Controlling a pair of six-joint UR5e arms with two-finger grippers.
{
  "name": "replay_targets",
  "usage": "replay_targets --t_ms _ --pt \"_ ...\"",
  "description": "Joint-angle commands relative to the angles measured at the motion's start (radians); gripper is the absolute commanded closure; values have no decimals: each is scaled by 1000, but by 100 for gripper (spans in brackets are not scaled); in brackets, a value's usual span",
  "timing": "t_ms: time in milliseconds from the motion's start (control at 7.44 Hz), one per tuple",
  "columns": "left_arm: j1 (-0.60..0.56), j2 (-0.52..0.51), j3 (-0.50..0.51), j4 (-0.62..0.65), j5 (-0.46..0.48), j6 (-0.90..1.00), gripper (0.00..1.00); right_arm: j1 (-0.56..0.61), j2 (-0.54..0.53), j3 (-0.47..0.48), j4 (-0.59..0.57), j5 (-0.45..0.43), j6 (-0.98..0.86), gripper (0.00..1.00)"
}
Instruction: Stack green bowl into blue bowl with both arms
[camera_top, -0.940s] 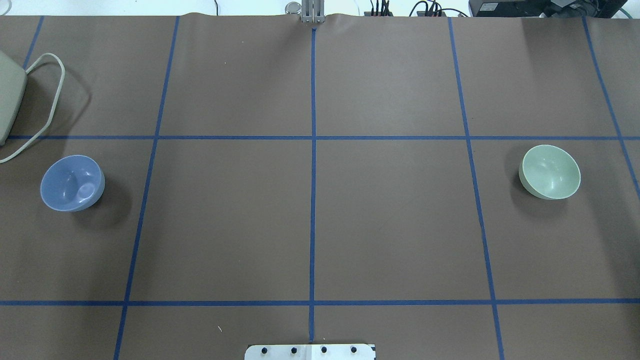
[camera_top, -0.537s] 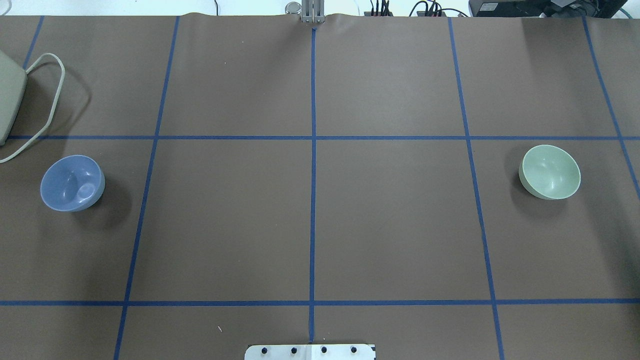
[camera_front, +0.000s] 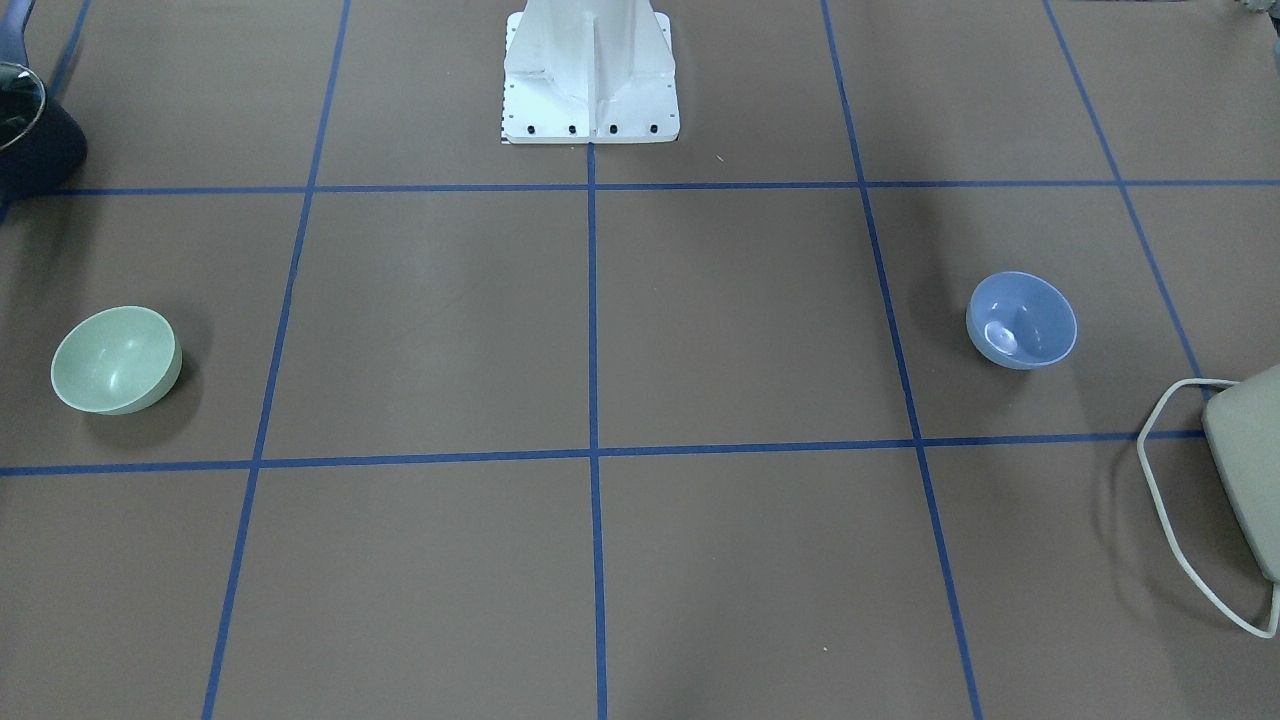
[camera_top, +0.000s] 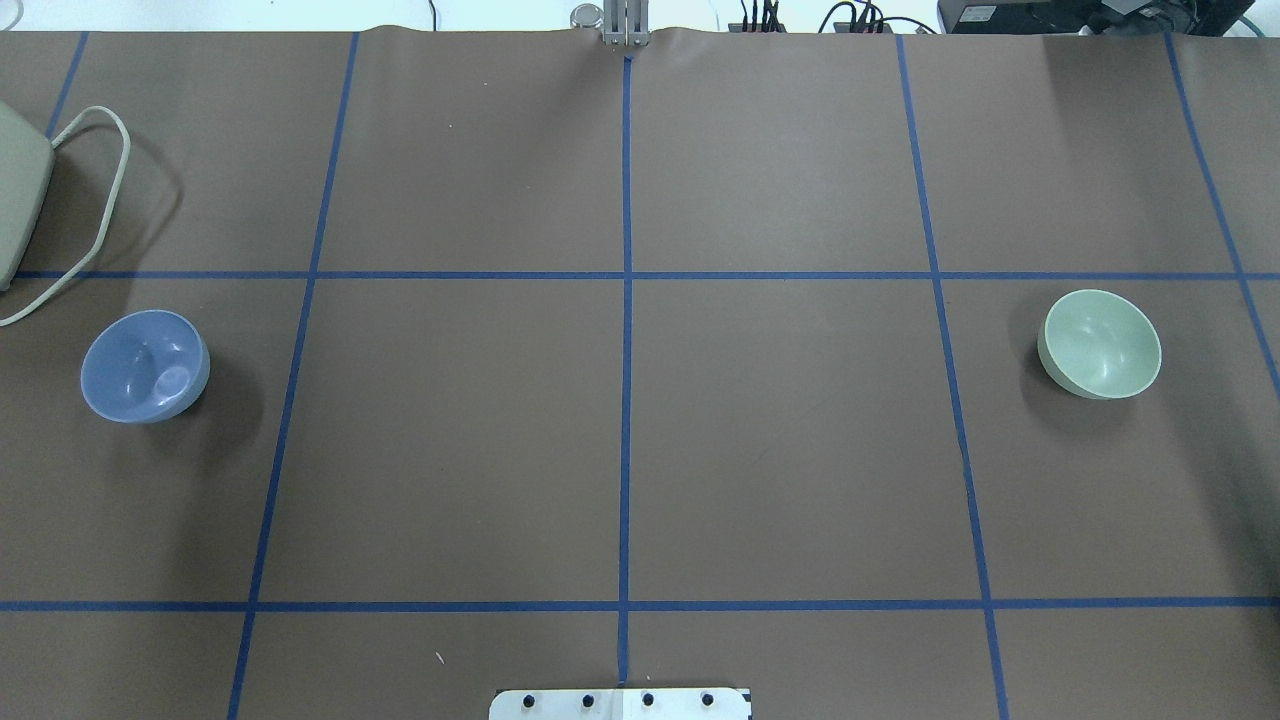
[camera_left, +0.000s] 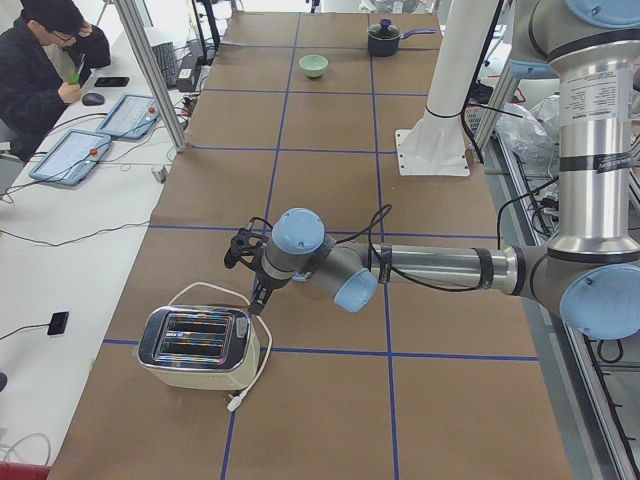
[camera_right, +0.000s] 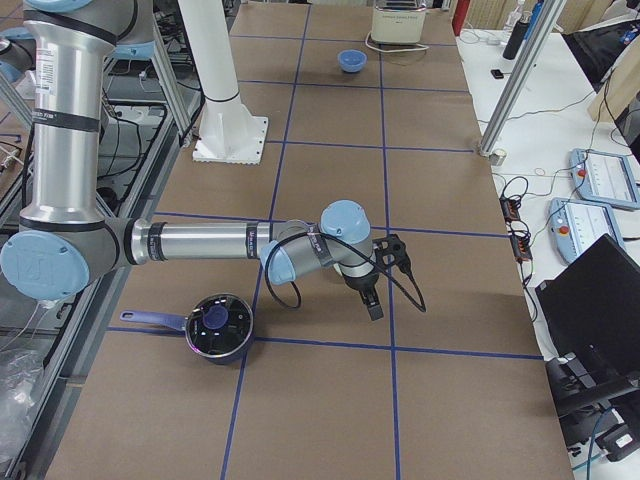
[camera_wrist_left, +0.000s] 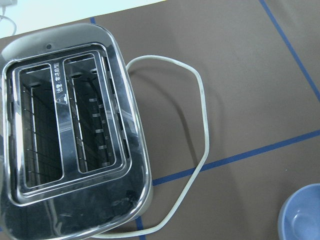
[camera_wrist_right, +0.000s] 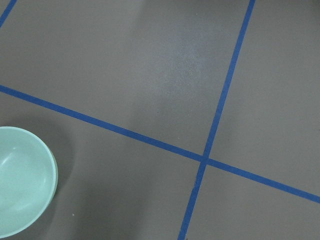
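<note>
Overhead exterior: blue bowl (camera_top: 145, 366) far left on bench (camera_top: 450, 450), green bowl (camera_top: 1100, 344) far right, well apart, both upright; left jaws, right jaws: can't tell if apart or together

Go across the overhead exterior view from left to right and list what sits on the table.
toaster → blue bowl → white base plate → green bowl
</note>
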Motion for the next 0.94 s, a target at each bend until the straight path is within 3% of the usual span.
replay_targets --t_ms 0,403,806 --pt "179 1 1 -12 61 -178 1 -8 -7 -2 -1 1 8 0" --pt "376 -5 18 -113 200 -399 3 -8 -14 -8 -1 1 8 0" --pt "444 -5 45 -118 251 -390 28 -8 -17 -8 0 1 6 0"
